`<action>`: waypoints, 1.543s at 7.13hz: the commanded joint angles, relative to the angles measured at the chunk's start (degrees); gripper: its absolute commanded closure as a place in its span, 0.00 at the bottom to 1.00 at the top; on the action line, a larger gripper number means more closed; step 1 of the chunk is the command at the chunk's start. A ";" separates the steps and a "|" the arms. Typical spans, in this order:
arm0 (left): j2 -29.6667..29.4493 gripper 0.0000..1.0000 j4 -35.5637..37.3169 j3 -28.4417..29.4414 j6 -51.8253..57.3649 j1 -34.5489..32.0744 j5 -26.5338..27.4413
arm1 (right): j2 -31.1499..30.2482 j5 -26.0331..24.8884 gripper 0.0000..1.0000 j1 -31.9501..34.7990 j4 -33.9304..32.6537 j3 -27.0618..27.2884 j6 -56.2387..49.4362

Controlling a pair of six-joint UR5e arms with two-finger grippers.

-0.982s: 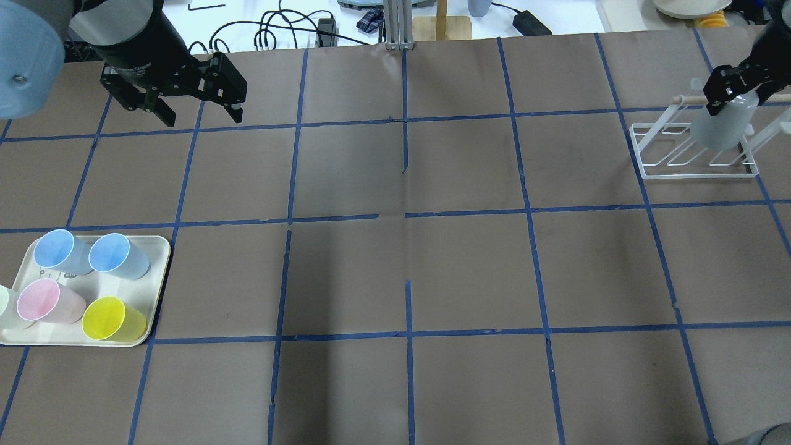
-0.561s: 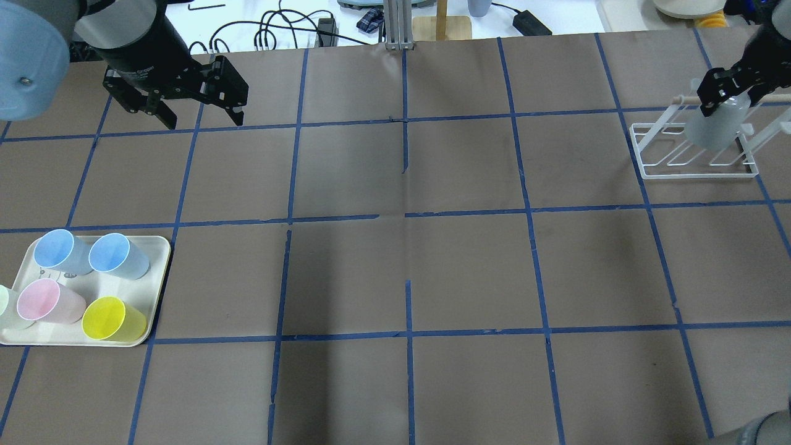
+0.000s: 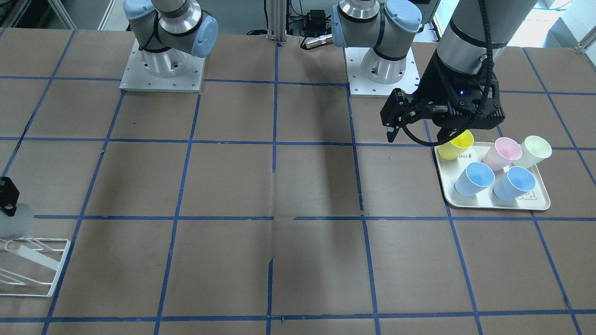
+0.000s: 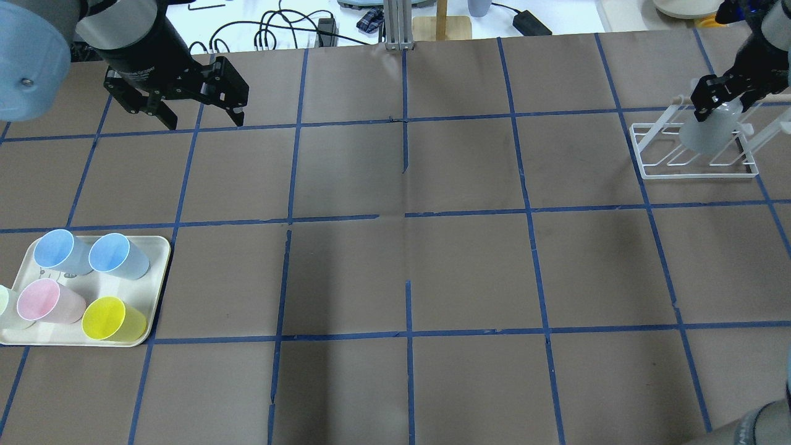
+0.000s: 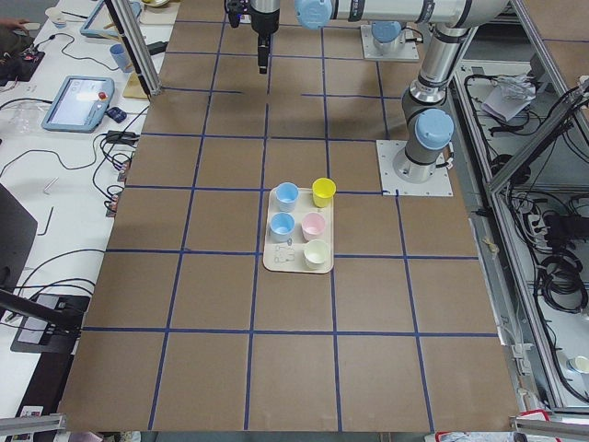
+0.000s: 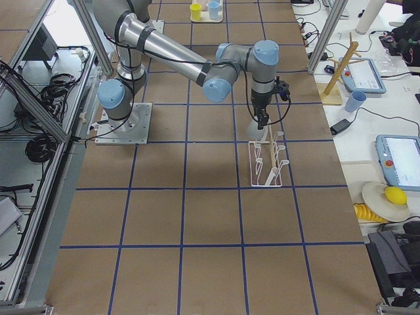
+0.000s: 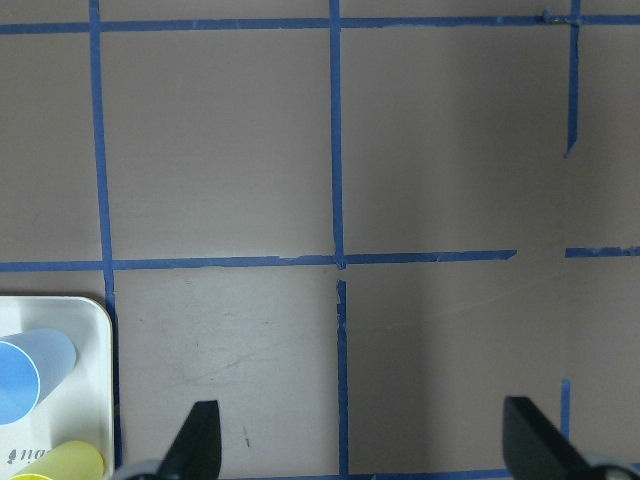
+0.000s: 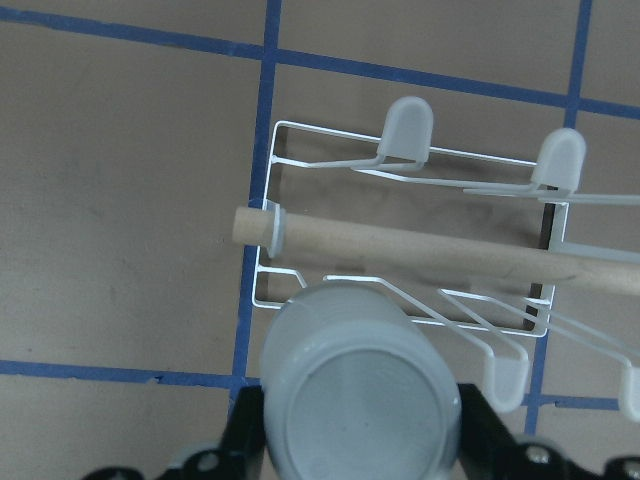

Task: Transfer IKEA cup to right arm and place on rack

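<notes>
My right gripper (image 4: 720, 99) is shut on the pale grey IKEA cup (image 4: 704, 133) and holds it over the white wire rack (image 4: 649, 168) at the table's far right. In the right wrist view the cup (image 8: 360, 400) shows its rounded base between the jaws, just beside the rack's wooden peg (image 8: 400, 245) and above the slanted rods (image 8: 470, 320). I cannot tell whether the cup touches the rack. In the front view the cup (image 3: 14, 223) hangs above the rack (image 3: 46, 279) at the left edge. My left gripper (image 4: 198, 117) is open and empty, far left.
A cream tray (image 4: 157, 247) at the near left holds several coloured cups, among them a yellow cup (image 4: 111, 318) and two light blue cups (image 4: 114, 253). In the left wrist view the tray's corner (image 7: 90, 310) lies to the left of the open left gripper (image 7: 365, 445).
My right gripper has carried the cup a little to the left over the rack, and the cup looks lower. The left gripper has barely moved.
</notes>
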 commanded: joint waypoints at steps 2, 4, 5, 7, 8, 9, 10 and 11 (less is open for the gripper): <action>0.00 0.00 0.09 -0.03 0.00 0.00 0.00 | 0.55 -0.09 0.00 0.00 -0.16 -0.47 -0.22; 0.00 0.00 0.09 -0.12 0.00 0.00 0.00 | -0.05 -0.09 0.00 0.00 -0.07 -0.83 -0.13; 0.00 0.00 0.09 -0.12 0.00 0.00 0.00 | -1.37 -0.09 0.00 0.00 0.89 -1.61 -0.04; 0.09 0.00 0.09 -0.12 0.00 0.00 0.00 | -7.06 3.13 0.00 0.09 10.08 -2.58 0.66; 0.26 0.00 0.09 -0.21 0.00 0.00 -0.09 | -10.14 3.16 0.00 0.18 13.69 -2.41 0.84; 0.44 0.00 0.09 -0.29 0.09 0.09 0.00 | -12.78 3.25 0.00 0.35 18.25 -2.15 2.58; 0.52 0.00 0.09 -0.30 0.09 0.18 0.00 | -14.98 3.25 0.00 0.35 21.43 -1.62 2.60; 0.70 0.00 0.00 -0.47 0.52 0.61 0.00 | -16.22 3.25 0.00 0.44 23.98 -1.53 2.77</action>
